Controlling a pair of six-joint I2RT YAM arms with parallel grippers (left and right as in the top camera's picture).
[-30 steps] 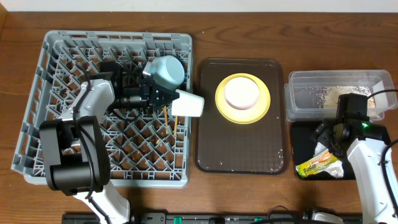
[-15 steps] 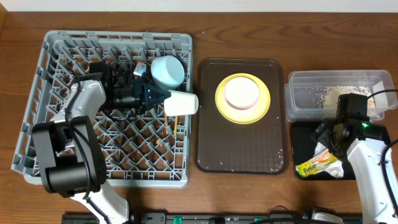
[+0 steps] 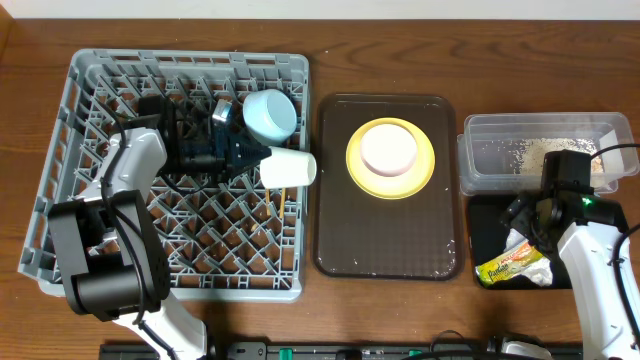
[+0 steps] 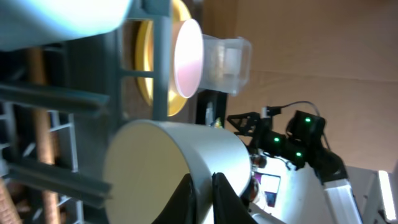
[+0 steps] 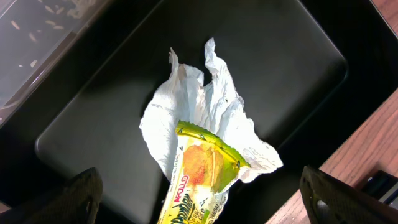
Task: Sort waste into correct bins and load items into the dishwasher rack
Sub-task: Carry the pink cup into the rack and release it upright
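Observation:
My left gripper is shut on the wall of the small white cup and holds it on its side over the right part of the grey dishwasher rack. The wrist view shows the jaws pinching the cup. The light blue bowl lies in the rack just behind it. Chopsticks lie in the rack under the cup. The yellow plate holds the white bowl. My right gripper is open over the black tub, above the napkin and wrapper.
The plate sits on a dark brown tray between the rack and the bins. The clear tub with rice scraps stands behind the black tub at the far right. Bare wooden table runs along the back and front edges.
My left gripper has drawn back a little to the left with the cup, and the cup now lies more level. The right arm has not moved.

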